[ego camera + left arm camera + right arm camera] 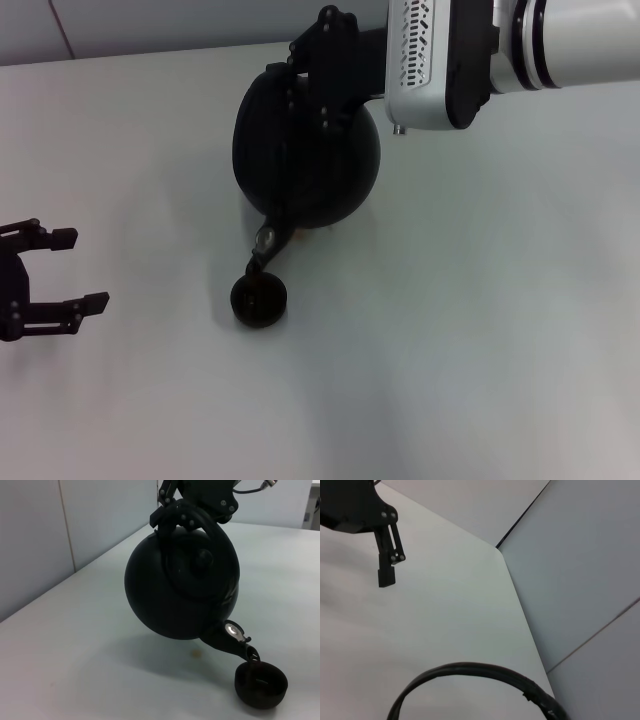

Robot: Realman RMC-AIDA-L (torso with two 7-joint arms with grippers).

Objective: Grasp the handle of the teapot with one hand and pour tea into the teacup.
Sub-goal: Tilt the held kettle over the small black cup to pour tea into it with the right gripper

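The round black teapot (305, 150) hangs in the air, tilted forward with its spout (263, 243) down over the tiny black teacup (259, 300) on the table. My right gripper (312, 58) is shut on the top of the arched handle (212, 532). The left wrist view shows the teapot (180, 587), its spout tip just above the teacup's (261, 684) rim, and a small brownish tea stain (196, 653) on the table under the pot. The handle (470, 672) shows as a black arc in the right wrist view. My left gripper (90, 268) is open and empty at the left.
The white table (450, 330) spreads all round. Grey wall panels (75, 525) stand behind its far edge. The table's rounded corner (500, 550) shows in the right wrist view, with my left gripper's finger (387, 555) farther off.
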